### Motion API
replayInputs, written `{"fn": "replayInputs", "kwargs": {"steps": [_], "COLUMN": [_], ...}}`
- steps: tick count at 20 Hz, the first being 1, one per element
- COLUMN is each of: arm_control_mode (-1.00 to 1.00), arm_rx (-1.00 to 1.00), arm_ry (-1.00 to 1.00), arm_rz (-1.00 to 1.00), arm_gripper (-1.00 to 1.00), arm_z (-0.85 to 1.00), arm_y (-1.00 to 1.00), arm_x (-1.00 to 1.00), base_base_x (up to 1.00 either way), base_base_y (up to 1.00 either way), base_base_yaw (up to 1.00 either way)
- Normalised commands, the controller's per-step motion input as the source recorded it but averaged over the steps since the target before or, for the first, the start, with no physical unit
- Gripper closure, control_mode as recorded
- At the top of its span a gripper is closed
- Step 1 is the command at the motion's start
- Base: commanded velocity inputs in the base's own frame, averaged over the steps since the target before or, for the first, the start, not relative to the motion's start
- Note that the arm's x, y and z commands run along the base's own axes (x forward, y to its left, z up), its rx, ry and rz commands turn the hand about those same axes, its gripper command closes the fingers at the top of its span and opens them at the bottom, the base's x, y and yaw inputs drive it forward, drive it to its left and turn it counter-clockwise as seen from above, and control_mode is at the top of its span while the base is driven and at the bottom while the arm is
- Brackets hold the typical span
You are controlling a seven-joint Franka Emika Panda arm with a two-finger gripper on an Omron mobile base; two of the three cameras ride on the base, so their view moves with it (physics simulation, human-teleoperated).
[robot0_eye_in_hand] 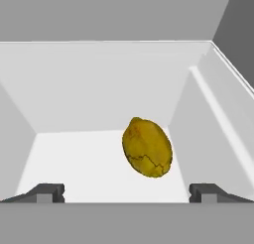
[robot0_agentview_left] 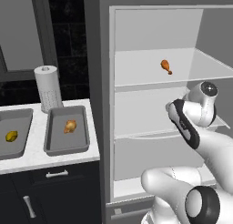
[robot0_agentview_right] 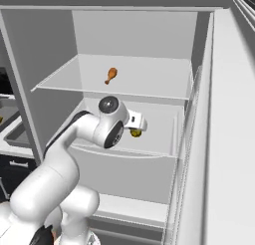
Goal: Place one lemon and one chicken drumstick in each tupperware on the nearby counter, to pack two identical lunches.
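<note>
One dull-yellow roundish lemon (robot0_eye_in_hand: 147,148) lies on your white fridge shelf (robot0_eye_in_hand: 89,158); your dark two-finger gripper (robot0_eye_in_hand: 127,192) stands spread wide before it.

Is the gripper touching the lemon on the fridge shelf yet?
Apart. In the hand view the gripper stands open, its fingertips short of the lemon.

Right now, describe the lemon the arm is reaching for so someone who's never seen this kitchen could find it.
Look inside the open white fridge, on the middle shelf, below the shelf with the orange chicken drumstick. The lemon lies there alone, just ahead of the open fingers. It is dull yellow and egg-shaped; the other lemon sits in a grey tray on the counter.
</note>
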Motion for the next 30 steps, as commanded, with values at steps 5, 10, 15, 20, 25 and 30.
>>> {"fn": "replayInputs", "kwargs": {"steps": [5,10,15,20,25,30], "arm_control_mode": [-1.00,-1.00,-1.00,-1.00,-1.00,-1.00], "arm_rx": [0.00,0.00,0.00,0.00,0.00,0.00], "arm_ry": [0.00,0.02,0.00,0.03,0.10,0.09], "arm_rz": [0.00,0.00,-0.02,0.00,-0.01,-0.02], "arm_gripper": [-1.00,-1.00,-1.00,-1.00,-1.00,-1.00], "arm_z": [0.00,-0.28,-0.08,-0.01,-0.13,-0.31], "arm_y": [0.00,-0.12,-0.20,0.00,-0.02,-0.10], "arm_x": [0.07,0.02,0.09,0.34,0.36,0.15], "base_base_x": [0.00,0.00,0.00,0.00,0.00,0.00], "base_base_y": [0.00,0.00,0.00,0.00,0.00,0.00], "base_base_yaw": [0.00,0.00,0.00,0.00,0.00,0.00]}}
